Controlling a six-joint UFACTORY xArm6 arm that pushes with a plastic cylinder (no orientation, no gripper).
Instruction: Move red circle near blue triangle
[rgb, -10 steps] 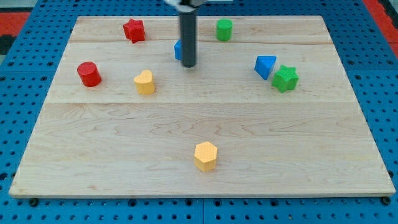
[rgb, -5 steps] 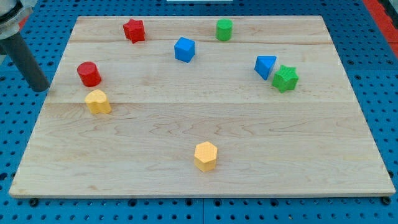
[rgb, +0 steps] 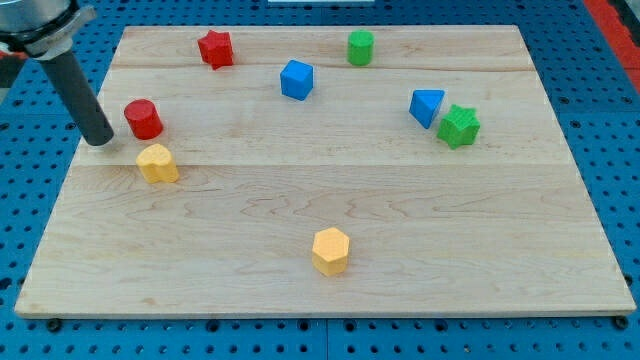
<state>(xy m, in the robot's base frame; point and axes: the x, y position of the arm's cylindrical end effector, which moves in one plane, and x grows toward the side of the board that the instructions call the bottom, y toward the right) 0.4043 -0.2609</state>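
At the view's far left, my tip (rgb: 101, 141) rests on the bench (rgb: 300, 210) near its left edge, with the dark rod slanting up toward the view's top left corner. There is no gripper on this arm, so nothing is clenched or released; the rod simply ends in the tip. Just to the right of the tip, with a narrow gap showing between them, stands the red circle (rgb: 143, 119), an upright cylinder. Directly below it in the view, close but apart, sits the yellow block (rgb: 157, 163), roughly heart-shaped. Further right and near the view's top edge is the red star (rgb: 215, 48). Next comes the blue cube (rgb: 296, 79), a little below the level of the star. Toward the view's bottom, around the middle of the bench, lies the yellow hexagon (rgb: 331, 250), well apart from everything else. Up near the top edge stands the green cylinder (rgb: 360, 47). On the right side is the blue triangle (rgb: 426, 106), well apart from the red circle, and touching or just beside it on its right is the green star (rgb: 459, 126).
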